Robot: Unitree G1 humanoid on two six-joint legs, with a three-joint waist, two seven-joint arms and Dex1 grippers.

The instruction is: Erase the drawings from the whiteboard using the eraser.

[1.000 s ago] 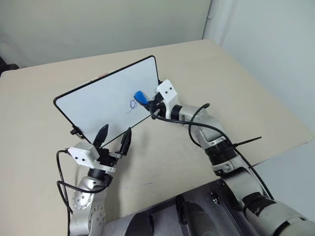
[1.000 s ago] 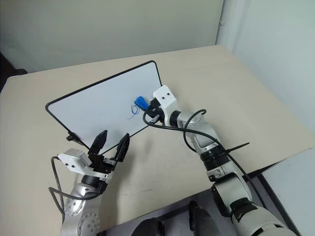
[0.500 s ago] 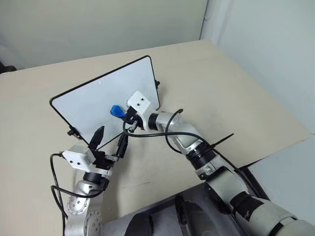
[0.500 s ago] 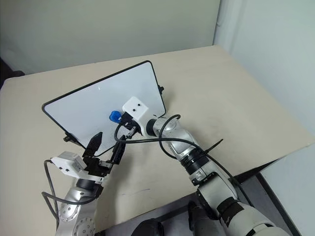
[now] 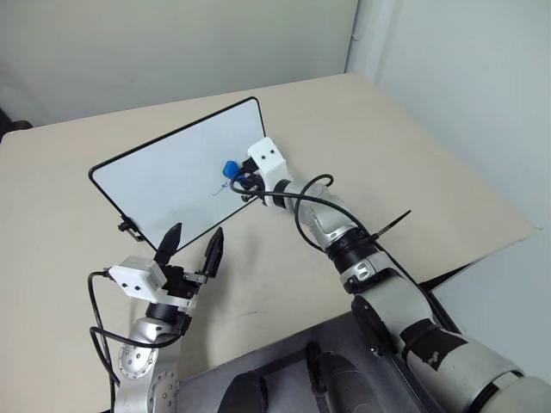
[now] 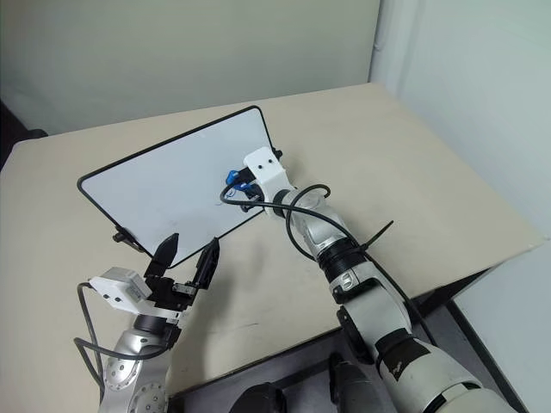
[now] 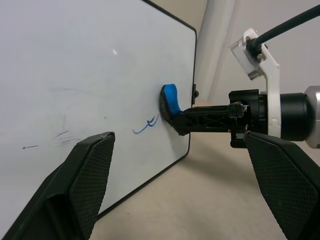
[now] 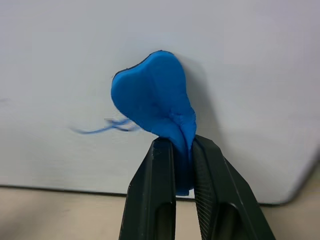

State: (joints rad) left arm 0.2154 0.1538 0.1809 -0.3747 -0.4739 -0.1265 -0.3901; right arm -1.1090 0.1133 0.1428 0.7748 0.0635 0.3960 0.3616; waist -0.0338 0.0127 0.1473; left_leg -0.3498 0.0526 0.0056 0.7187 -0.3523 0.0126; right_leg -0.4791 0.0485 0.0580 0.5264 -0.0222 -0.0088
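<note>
I see the right gripper (image 8: 182, 165) pinched tight on the eraser (image 8: 152, 100), pressing it against the whiteboard (image 5: 164, 185) beside the drawings (image 7: 146, 126). My left gripper (image 5: 191, 247) hangs wide open, empty, near the board's lower edge.

One whiteboard (image 5: 181, 176) stands on the bench (image 5: 413, 163), toward its far left part. One blue eraser (image 5: 231, 169) is pressed against the board's face near its right edge. One remnant of the drawings (image 7: 146, 126), a short blue pen streak, lies just beside the eraser. Two hands are counted: the right hand (image 5: 242, 180) pinches the eraser, and the left hand (image 5: 191, 247) hangs with fingers spread near the board's lower edge.
</note>
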